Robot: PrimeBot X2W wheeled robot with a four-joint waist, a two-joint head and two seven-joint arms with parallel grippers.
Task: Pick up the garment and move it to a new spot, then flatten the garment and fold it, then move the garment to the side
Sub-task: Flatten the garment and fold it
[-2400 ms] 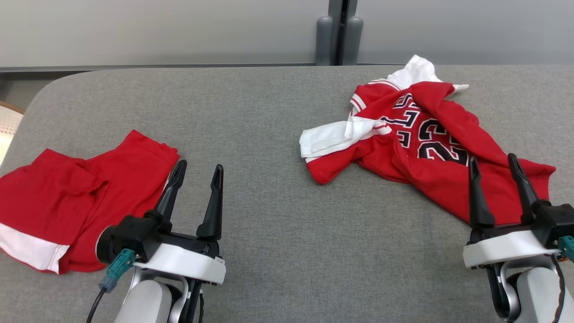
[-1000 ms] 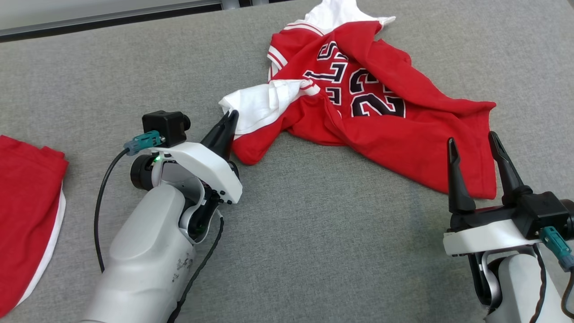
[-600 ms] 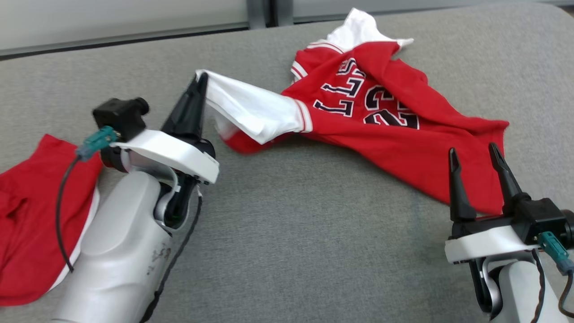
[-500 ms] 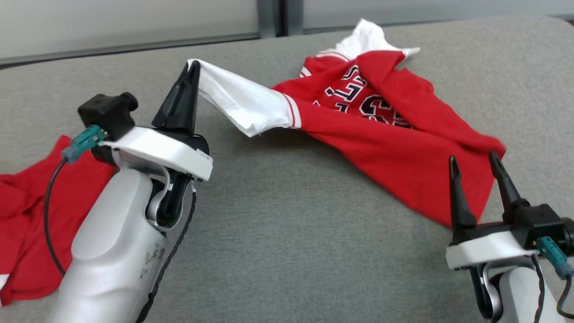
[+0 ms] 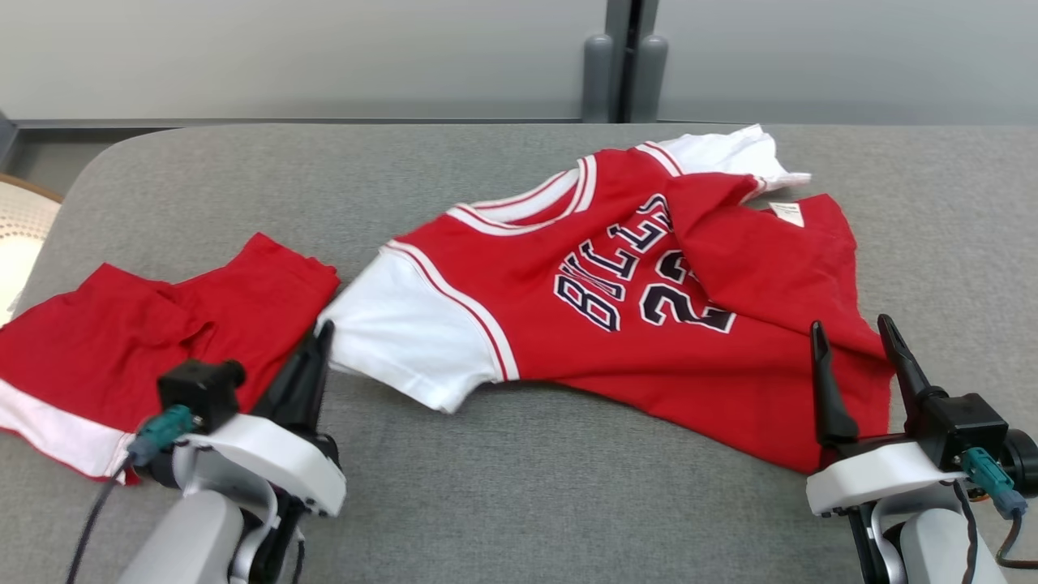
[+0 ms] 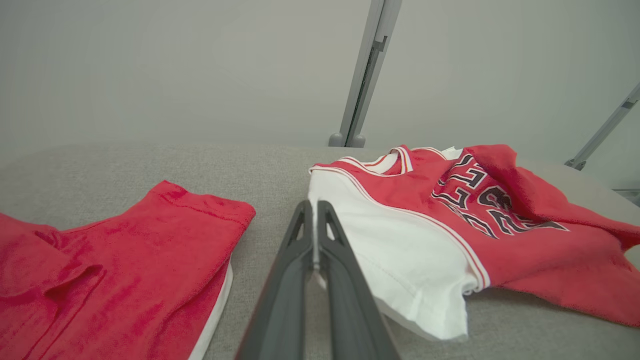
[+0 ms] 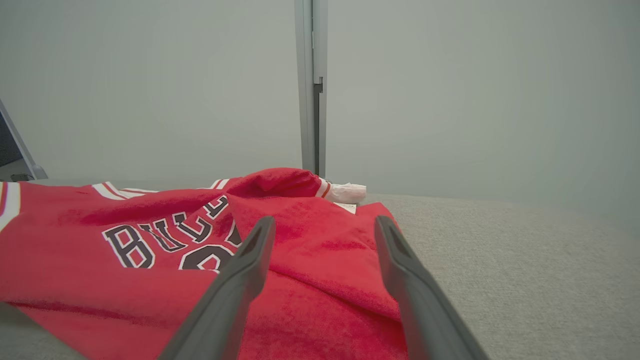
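Left pincer (image 5: 323, 328) pinched seemingly on jersey (image 5: 551, 259) sleeve, jersey now dragged beside shorts (image 5: 162, 332), right pincer (image 5: 850, 323) wide.

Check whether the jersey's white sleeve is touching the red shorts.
Apart. The left wrist view shows a strip of bare grey tabletop between the white sleeve and the red shorts.

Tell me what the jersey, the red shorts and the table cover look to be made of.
The jersey: soft matte knit, cotton or polyester blend perhaps; it creases limply and looks slightly fuzzy. The shorts: seemingly the same red knit, white trim. The table cover: grey heathered woven or felt-like fabric, matte, fine flecked texture.
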